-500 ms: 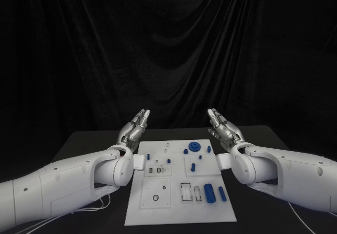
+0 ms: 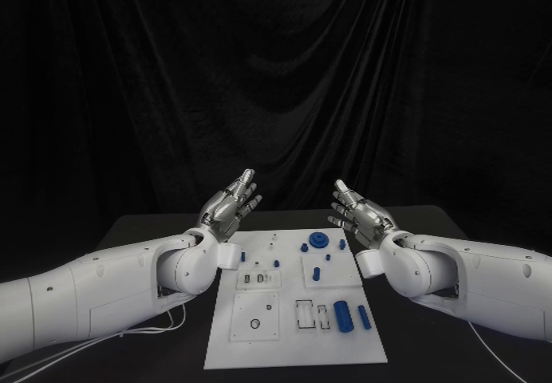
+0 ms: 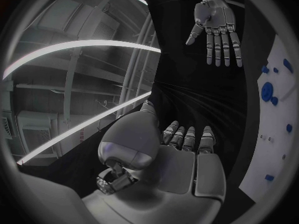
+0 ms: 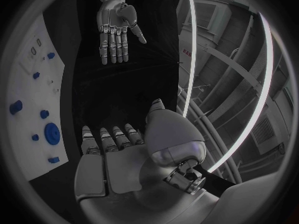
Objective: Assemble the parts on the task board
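both hands hover above the far half of the worktop (image 2: 138, 227), holding nothing. the left hand (image 2: 230, 203) and right hand (image 2: 359, 209) are released, fingers spread and pointing away, palms turned toward each other. between and below them the board (image 2: 293, 335) lies mid-worktop, running toward its near edge, with blue parts (image 2: 317, 238) on it, most toward its far end.
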Motion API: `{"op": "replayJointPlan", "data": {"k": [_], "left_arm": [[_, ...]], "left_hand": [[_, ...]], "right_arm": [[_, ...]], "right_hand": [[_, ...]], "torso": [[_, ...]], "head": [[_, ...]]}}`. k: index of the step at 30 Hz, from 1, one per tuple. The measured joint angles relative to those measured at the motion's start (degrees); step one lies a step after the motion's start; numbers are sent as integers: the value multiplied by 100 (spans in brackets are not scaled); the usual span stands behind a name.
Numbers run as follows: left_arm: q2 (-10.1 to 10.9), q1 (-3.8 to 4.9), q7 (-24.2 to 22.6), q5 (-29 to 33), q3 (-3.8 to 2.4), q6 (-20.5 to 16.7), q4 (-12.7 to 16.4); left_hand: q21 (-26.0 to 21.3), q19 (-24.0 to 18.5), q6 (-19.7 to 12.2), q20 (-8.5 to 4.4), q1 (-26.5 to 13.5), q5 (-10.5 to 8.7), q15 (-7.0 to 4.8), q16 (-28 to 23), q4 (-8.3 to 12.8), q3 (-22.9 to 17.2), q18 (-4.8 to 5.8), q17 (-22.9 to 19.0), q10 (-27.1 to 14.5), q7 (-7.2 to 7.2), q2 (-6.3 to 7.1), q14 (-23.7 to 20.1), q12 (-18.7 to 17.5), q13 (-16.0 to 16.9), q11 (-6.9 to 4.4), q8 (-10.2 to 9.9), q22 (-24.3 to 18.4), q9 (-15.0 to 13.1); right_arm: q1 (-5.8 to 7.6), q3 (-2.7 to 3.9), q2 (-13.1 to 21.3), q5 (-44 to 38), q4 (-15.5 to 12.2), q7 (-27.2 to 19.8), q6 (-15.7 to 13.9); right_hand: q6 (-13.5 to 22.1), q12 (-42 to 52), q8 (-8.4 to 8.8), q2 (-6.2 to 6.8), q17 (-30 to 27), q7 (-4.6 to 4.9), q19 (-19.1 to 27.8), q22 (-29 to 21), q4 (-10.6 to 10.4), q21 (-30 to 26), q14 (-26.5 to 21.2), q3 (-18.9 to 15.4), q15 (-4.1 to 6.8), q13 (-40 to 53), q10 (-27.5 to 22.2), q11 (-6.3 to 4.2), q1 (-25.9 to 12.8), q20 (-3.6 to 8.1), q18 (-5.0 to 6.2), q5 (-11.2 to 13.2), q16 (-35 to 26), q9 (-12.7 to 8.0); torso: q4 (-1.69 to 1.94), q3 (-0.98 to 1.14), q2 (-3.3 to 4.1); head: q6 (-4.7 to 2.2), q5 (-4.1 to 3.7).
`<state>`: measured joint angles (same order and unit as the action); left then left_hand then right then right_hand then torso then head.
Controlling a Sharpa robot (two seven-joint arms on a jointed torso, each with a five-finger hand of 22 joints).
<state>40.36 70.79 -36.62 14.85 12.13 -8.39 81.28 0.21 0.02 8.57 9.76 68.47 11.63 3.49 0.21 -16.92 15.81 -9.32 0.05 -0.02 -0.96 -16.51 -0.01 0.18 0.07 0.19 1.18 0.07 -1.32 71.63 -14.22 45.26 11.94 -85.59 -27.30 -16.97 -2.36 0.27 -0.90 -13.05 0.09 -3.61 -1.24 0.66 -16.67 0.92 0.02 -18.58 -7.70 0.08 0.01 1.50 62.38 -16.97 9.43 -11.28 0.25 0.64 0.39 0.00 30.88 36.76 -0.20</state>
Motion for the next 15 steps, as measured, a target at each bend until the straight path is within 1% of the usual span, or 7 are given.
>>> {"op": "replayJointPlan", "data": {"k": [1,3,6,8,12,13,15], "left_arm": [[2,2,-16,-32,0,104,-42],[82,2,-57,-271,0,413,-317],[277,2,-114,-587,2,754,-588],[272,1,-142,-761,8,921,-611],[253,-1,-168,-1056,10,1170,-605],[270,-1,-172,-1116,9,1212,-604],[326,-1,-183,-1258,6,1291,-605]], "left_hand": [[0,6,36,51,21,23,68,0,2,-31,-1,0,0,-2,-21,1,0,0,0,22,0,-6],[8,55,173,145,43,60,190,0,9,-85,-1,0,66,-30,-21,3,6,5,66,61,16,-24],[99,149,404,278,182,184,362,46,16,-108,0,16,354,-57,0,96,182,98,352,148,75,-53],[125,198,477,327,208,251,434,62,16,-108,1,34,439,-68,-26,129,257,118,438,148,88,-55],[172,240,603,369,370,459,478,118,17,-189,1,70,575,-111,-12,185,404,151,552,188,107,-75],[178,260,693,389,437,521,450,131,10,-211,1,83,651,-140,-9,232,475,168,589,216,112,-89],[198,284,815,413,546,676,449,175,21,-248,1,98,720,-223,-5,317,584,184,628,251,116,-100]], "right_arm": [[1,0,47,-10,-21,1,57],[25,6,315,-113,-94,-4,278],[32,-2,567,-235,-6,-16,507],[35,-4,562,-296,-29,-17,650],[83,-5,609,-388,-70,-21,936],[94,-3,637,-404,-73,-24,989],[117,0,695,-435,-74,-31,1100]], "right_hand": [[-19,0,-10,-1,0,19,-28,10,0,14,0,0,0,0,0,40,-1,4,-1,0,0,0],[-108,0,-49,21,0,109,-142,47,10,84,-1,10,-83,0,2,156,123,0,1,-24,0,23],[-272,107,-126,70,38,248,-462,132,16,246,73,35,-220,46,50,338,309,2,-1,-114,61,62],[-440,294,-195,93,94,378,-760,192,8,384,186,42,-324,90,127,471,409,-1,-1,-114,186,106],[-814,819,-366,102,239,508,-1651,329,19,746,682,53,-367,182,321,707,634,11,-109,-173,555,191],[-916,967,-434,108,286,546,-2010,381,43,890,876,77,-402,208,362,748,763,17,-109,-288,696,211],[-1124,1553,-618,115,417,612,-2887,474,124,1212,1496,158,-444,286,529,863,1176,21,-108,-757,1138,260]], "torso": [[1,0,4],[5,-8,53],[6,-27,136],[18,-43,179],[44,-62,238],[51,-66,249],[63,-75,276]], "head": [[21,-21],[189,-73],[314,-105],[352,-116],[400,-128],[410,-129],[440,-113]]}}
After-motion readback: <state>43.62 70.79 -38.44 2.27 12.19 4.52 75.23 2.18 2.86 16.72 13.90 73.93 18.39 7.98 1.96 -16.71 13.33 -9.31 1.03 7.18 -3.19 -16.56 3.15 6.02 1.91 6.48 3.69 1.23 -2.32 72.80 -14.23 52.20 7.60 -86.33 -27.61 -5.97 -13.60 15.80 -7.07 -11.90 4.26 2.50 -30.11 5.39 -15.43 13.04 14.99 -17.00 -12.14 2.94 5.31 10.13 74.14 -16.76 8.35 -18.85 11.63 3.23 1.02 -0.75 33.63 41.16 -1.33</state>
